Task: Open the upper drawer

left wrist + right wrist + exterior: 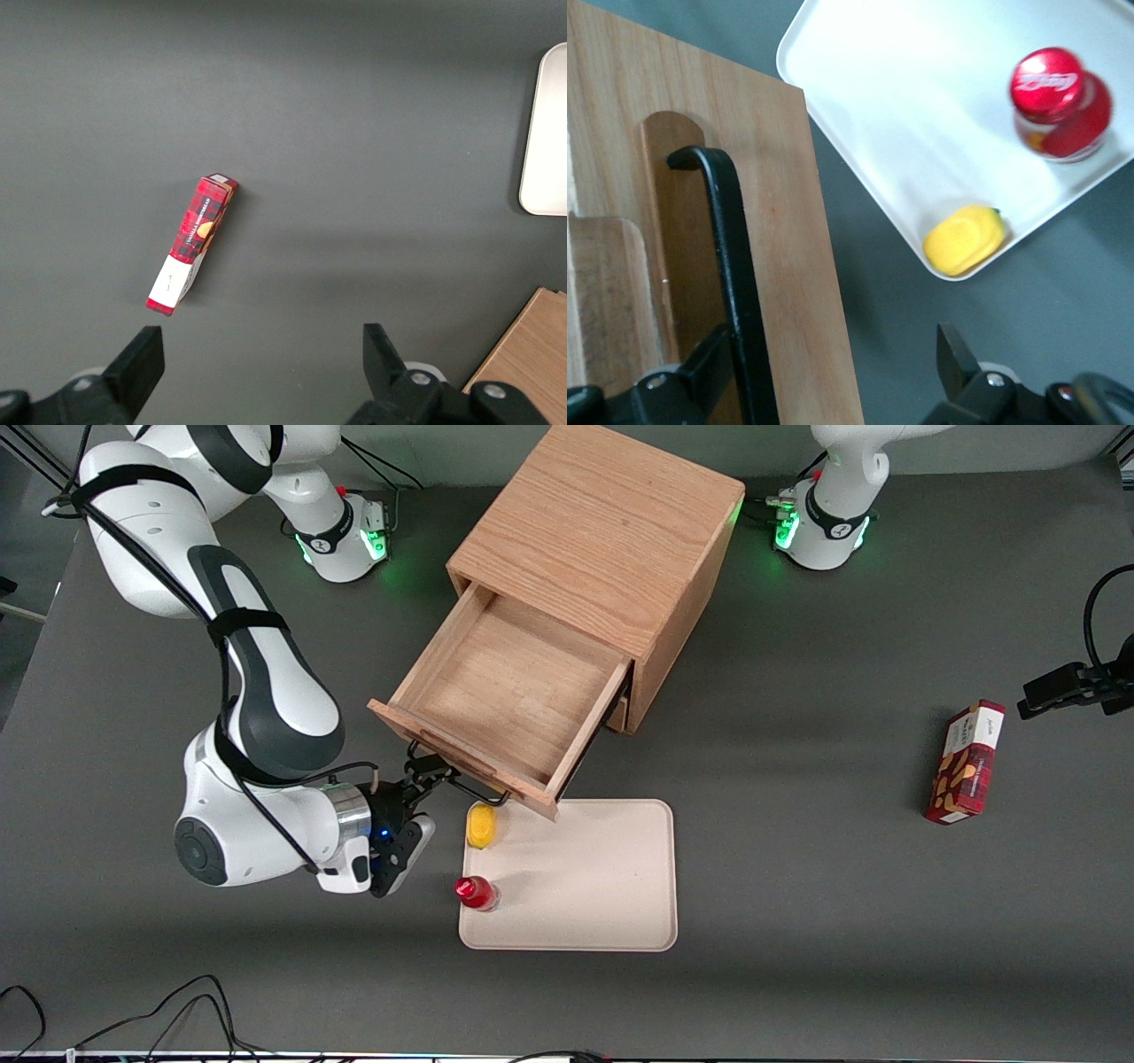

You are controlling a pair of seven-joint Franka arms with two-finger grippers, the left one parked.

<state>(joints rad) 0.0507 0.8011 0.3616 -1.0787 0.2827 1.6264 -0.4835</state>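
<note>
The upper drawer point(509, 682) of the oak cabinet point(602, 522) stands pulled far out toward the front camera, and its light-wood box is empty. Its thin black bar handle point(465, 784) sits on the drawer front. My right gripper point(431, 772) is at the handle's end toward the working arm and is open. In the right wrist view the gripper point(828, 354) straddles the drawer front point(788, 221). One finger is close beside the handle point(731, 257) and the other is off the wood over the table. The jaws stand wide apart and grip nothing.
A cream tray point(620, 886) lies just in front of the open drawer, holding a yellow item point(481, 825) and a red-capped bottle point(476, 892); both also show in the right wrist view point(966, 239) point(1054, 97). A red box point(966, 762) lies toward the parked arm's end.
</note>
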